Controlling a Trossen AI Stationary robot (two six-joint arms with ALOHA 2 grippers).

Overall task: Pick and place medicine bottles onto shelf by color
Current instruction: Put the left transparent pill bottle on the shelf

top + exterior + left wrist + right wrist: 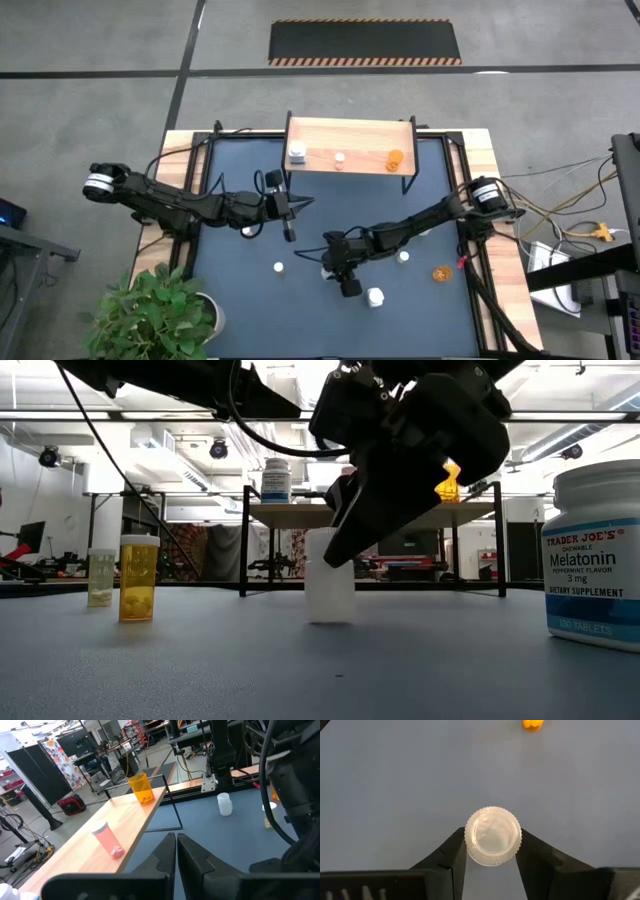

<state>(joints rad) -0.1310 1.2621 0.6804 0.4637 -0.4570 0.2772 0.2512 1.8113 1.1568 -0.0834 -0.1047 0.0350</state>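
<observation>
The right gripper (pixel 490 862) hung low over the middle of the dark blue surface (pixel 240 290), its jaws set either side of a small white-capped bottle (pixel 492 842) that stood upright on the mat. In the right wrist view the two fingers (pixel 452 857) sat just beside the ribbed cap on both sides; whether they actually pressed it was hard to judge, so the grip may not have been closed. In the low view the same bottle (pixel 329 590) stood on the mat beneath the dark gripper body.

The left gripper (pixel 176 851) waited to the left of centre, near the shelf's front edge, with its jaws drawn together so that only a thin slit showed between them.

The shelf (pixel 350 145) stood at the far side of the surface. On it were a white bottle (pixel 297 154) at the left, a small pale bottle (pixel 340 159) near the middle and an orange bottle (pixel 395 159) towards the right.

Other bottles stood loose on the mat: a white one (pixel 278 267) at the near left, a white one (pixel 376 296) just near of the right gripper, another (pixel 403 257) to its right, and an amber one (pixel 441 272) further right. A potted plant (pixel 160 310) sat at the near left corner.
</observation>
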